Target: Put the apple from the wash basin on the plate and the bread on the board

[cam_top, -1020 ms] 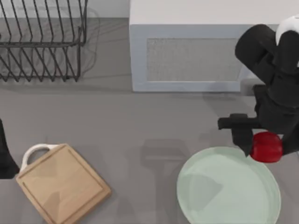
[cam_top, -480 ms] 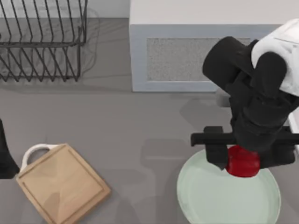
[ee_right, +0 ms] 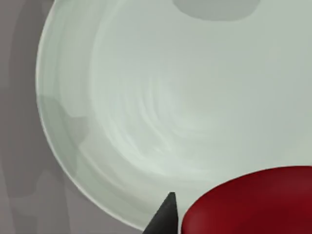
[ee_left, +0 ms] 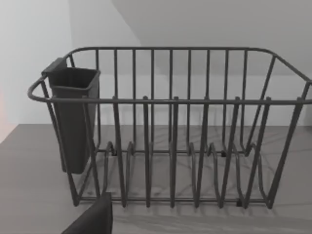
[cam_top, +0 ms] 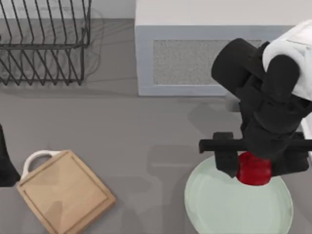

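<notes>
The right pincer (cam_top: 253, 165) is seen above the far edge of the plate (cam_top: 219, 204), at the right side of the counter (cam_top: 146, 126). The apple (cam_top: 253, 169) is clamped between its fingers, one dark finger (cam_top: 225, 160) being visible at the apple's left in the top view. In the right wrist view the apple (ee_right: 253, 202) is shown over the plate's (ee_right: 170, 97) rim region, with a dark fingertip (ee_right: 165, 217) just beside it; whether the apple touches the plate cannot be told. The plate is pale mint-green with a raised rim, and a grey shadow is cast on its surface.

The board (cam_top: 66, 192) is laid at the near left of the counter, turned at an angle, its white loop handle (cam_top: 35, 160) pointed toward the far left. A wire dish rack (cam_top: 44, 44) is placed at the far left, and a pale grey microwave at the far middle.

The left arm is parked at the left edge of the counter. In its wrist view the dish rack (ee_left: 170, 131) is faced, with a dark cutlery holder (ee_left: 73, 117) hung on one end; the state of the left pincer cannot be told.
</notes>
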